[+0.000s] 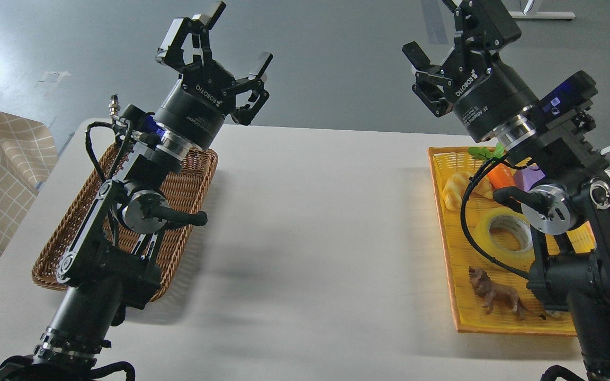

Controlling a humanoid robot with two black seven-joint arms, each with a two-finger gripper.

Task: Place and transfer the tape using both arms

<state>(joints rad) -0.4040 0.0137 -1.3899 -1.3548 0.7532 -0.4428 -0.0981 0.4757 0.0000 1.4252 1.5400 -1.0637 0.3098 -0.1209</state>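
Note:
The tape [503, 231], a yellow translucent roll with a pale core, lies flat in the yellow tray [450, 248] at the right, partly hidden by my right arm's joint. My left gripper [233, 39] is raised high above the table's back left, fingers spread open and empty. My right gripper [434, 37] is raised above the back right, far above the tape; one finger shows, the other is cut off by the top edge, and nothing is held.
A brown wicker basket [194, 190] lies at the left under my left arm. The yellow tray also holds a bread piece [456, 190], a carrot [501, 174] and a toy lion [495, 293]. The white table [315, 238] spans between them.

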